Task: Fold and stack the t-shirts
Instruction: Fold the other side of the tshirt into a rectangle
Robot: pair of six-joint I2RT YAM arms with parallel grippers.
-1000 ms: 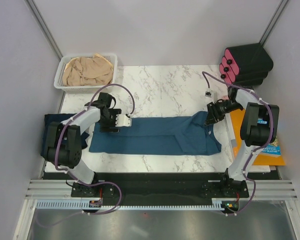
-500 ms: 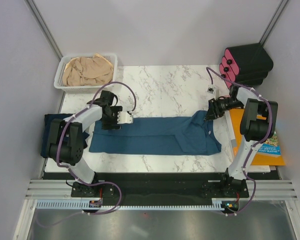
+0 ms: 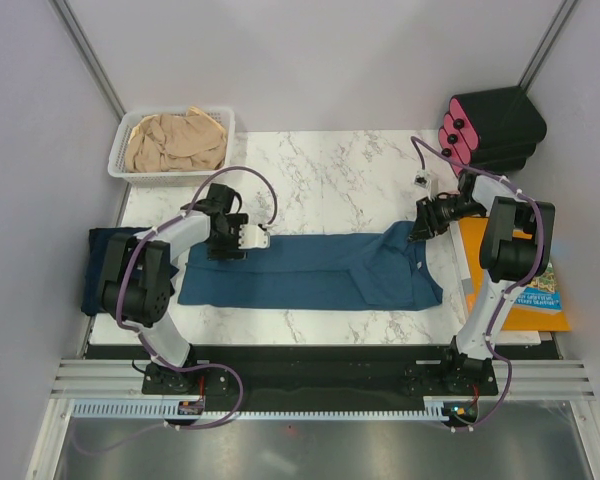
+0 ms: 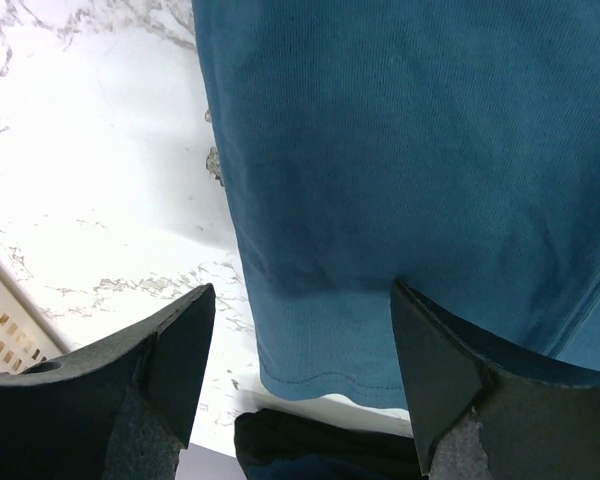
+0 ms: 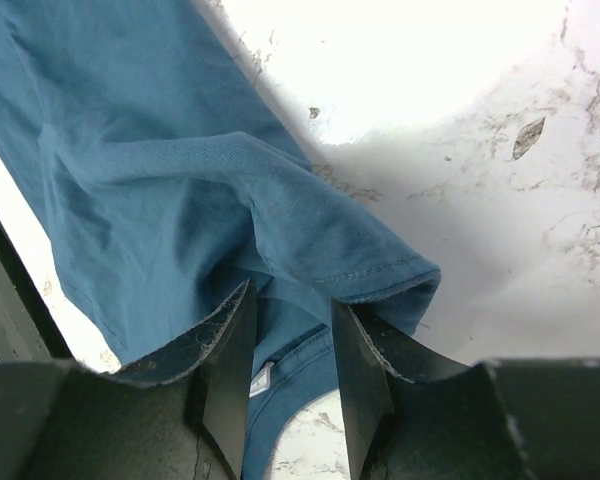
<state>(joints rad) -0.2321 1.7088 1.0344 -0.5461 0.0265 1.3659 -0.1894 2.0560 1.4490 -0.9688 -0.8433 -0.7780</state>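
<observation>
**Teal-blue t-shirt [image 3: 310, 272] stretched across the worktop [image 3: 330, 170]**

The left gripper [image 3: 248, 238] hovers over its left end, jaws wide apart, empty. The right gripper [image 3: 417, 232] is at the right end, jaws narrowly apart astride a raised fold; whether they pinch it I cannot tell. A dark navy t-shirt [image 3: 98, 272] lies at the worktop's left edge; the beige-tan t-shirt [image 3: 175, 140] is heaped in the white basket [image 3: 119, 152].

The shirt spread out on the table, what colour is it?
The shirt is plain teal-blue. The top camera shows it best.
</observation>
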